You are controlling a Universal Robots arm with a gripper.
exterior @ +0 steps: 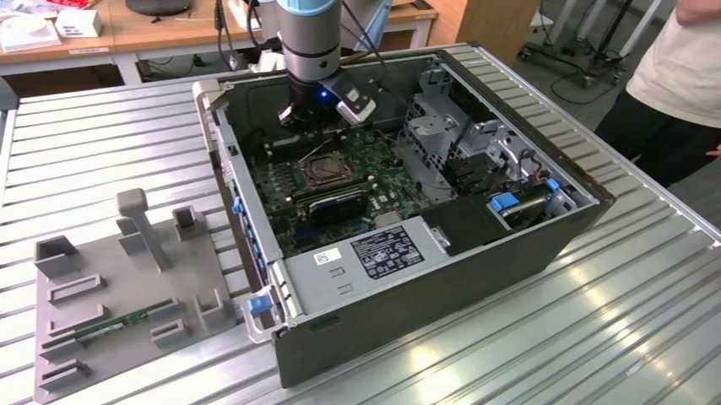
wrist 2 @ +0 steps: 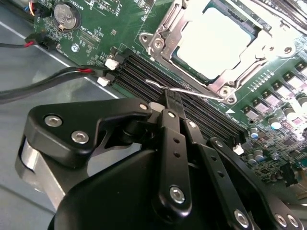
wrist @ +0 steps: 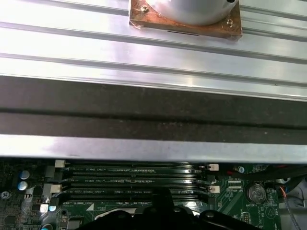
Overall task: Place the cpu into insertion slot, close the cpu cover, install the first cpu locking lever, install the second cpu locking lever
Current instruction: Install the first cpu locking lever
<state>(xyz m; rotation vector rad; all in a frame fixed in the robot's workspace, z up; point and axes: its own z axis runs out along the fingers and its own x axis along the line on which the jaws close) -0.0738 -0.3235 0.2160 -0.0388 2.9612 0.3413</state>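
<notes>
The cpu (wrist 2: pixel 216 43) lies flat in the insertion slot (exterior: pixel 321 171), its pale metal top showing through the window of the cpu cover (wrist 2: pixel 165 31). The cover is folded down over it. A thin wire locking lever (wrist 2: pixel 192 92) slants up from the socket's corner beside the black memory slots (wrist 2: pixel 144 72). My gripper (wrist 2: pixel 171 96) is shut, its narrow tip touching this lever near the hooked end. In the exterior view the gripper (exterior: pixel 321 118) hangs inside the open computer case (exterior: pixel 451 287), just behind the socket.
Case walls and a metal drive cage (exterior: pixel 434 126) hem the board in. Black cables (wrist 2: pixel 48 81) and a coin battery (wrist 2: pixel 65 14) lie beside the memory slots. A grey fixture (exterior: pixel 113 278) holding a green memory stick (exterior: pixel 118 325) lies at the exterior view's left. A person (exterior: pixel 676 76) stands at its right.
</notes>
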